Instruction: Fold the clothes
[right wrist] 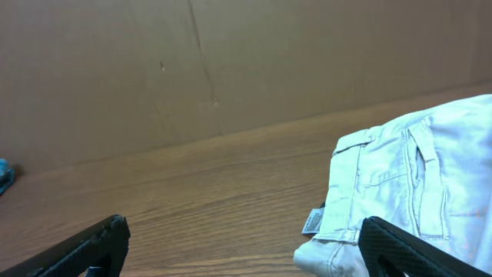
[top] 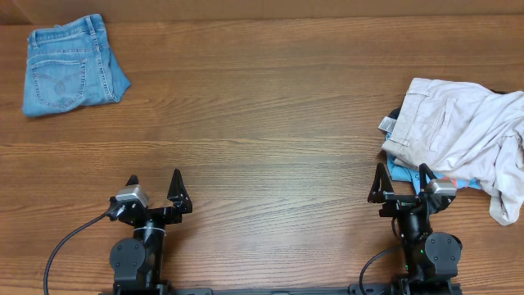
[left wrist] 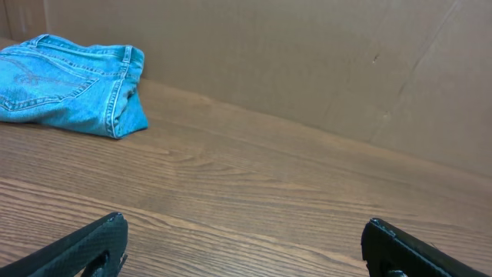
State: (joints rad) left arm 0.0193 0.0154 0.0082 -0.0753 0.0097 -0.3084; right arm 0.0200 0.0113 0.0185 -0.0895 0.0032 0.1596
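The light blue denim jeans point(top: 72, 65) lie folded into a compact bundle at the table's far left corner, a back pocket facing up. They also show in the left wrist view point(left wrist: 69, 85) at the upper left. My left gripper point(top: 154, 190) is open and empty near the front edge, far from the jeans; its fingertips frame bare wood in the left wrist view point(left wrist: 246, 238). My right gripper point(top: 403, 182) is open and empty at the front right, and in the right wrist view point(right wrist: 246, 238) its right finger is close to the cream trousers.
Cream trousers point(top: 467, 131) lie crumpled at the right edge over a bright blue garment point(top: 409, 174); the trousers also show in the right wrist view point(right wrist: 407, 192). A brown cardboard wall point(left wrist: 307, 54) stands behind the wooden table point(top: 270, 123).
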